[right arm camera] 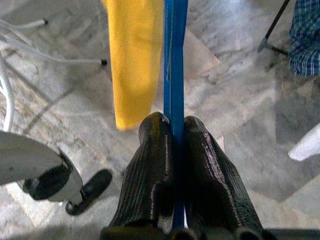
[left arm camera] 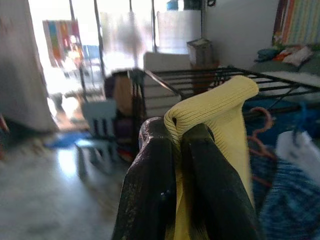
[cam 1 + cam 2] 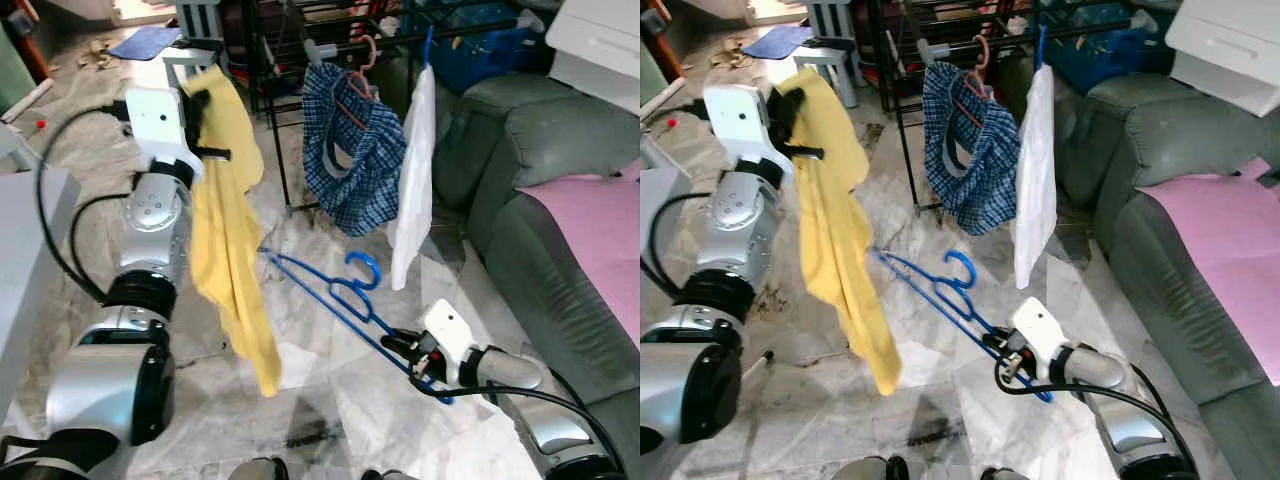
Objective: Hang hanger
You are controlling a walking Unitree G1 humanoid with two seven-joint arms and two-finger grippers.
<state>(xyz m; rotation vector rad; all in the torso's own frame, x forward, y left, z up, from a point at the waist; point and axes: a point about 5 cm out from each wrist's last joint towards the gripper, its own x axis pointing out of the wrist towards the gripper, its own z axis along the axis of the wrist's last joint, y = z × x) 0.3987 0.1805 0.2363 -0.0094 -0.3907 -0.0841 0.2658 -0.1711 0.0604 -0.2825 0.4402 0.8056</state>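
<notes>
Your right gripper (image 1: 173, 150) is clamped on the blue hanger (image 3: 330, 290), low over the floor, hook toward the drying rack (image 3: 300, 60). Your left gripper (image 2: 175, 150) pinches the yellow garment (image 3: 235, 220) high, letting it hang free for threading.

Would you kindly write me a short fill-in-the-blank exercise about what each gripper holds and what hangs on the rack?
1. The left gripper is shut on a ____ garment.
2. The right gripper is shut on a hanger coloured ____.
3. On the drying rack, the checked blue garment hangs beside a plain ____ one.

Missing words: yellow; blue; white
</notes>
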